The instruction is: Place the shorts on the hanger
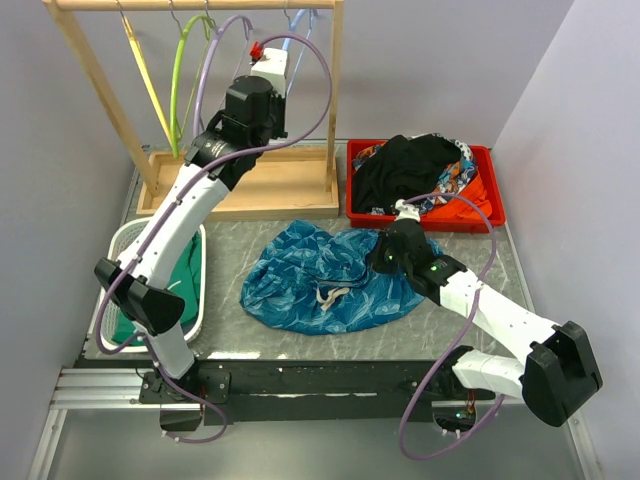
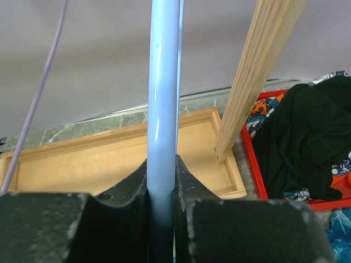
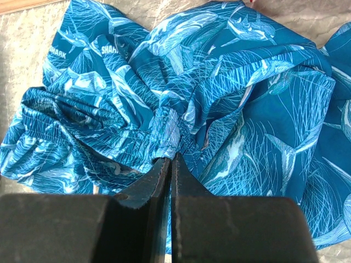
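Grey marbled counter [image 1: 235, 240] carries the shorts [image 1: 320, 280], which lie crumpled at its centre in front of a wooden rack [image 1: 335, 110]. Right fingers [image 3: 187, 183] are closed, pinching a fold of the shorts at the gathered waistband. Left fingers [image 2: 189, 183], raised at the rack, are clamped on the hanger [image 2: 163, 109], its light-blue bar upright between them.

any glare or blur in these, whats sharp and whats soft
Left wrist: a bright streak of glare runs down the hanger; the left gripper near the lens is soft. Right wrist: the shorts are sharp, their print readable, the right gripper dark and soft. Top external: even light, mild sheen on the shorts.
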Motion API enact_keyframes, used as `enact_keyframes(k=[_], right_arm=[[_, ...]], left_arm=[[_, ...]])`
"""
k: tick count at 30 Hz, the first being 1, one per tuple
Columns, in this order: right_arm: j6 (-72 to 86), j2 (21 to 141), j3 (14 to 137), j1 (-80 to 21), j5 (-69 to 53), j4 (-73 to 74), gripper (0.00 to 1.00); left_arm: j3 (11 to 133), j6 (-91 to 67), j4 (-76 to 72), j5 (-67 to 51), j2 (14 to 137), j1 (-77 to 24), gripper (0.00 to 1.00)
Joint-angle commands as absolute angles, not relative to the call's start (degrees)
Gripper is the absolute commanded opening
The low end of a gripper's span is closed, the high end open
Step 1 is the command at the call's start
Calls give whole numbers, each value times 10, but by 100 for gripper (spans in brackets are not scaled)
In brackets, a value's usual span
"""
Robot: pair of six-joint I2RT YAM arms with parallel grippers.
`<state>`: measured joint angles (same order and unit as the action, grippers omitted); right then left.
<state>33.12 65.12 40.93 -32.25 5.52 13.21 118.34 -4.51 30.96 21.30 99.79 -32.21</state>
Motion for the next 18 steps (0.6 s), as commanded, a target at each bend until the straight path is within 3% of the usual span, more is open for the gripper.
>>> enact_keyframes(k=[1,10,18], right_arm=[[322,650,424,-320,57,118,6],[323,649,420,-320,56,117,6],[321,639,421,-320,56,121,6]], left_arm=[[1196,-41,244,253,937,-329,1],[1200,-49,267,253,919,-332,1],[1115,-74,282,242,855,-337,1]])
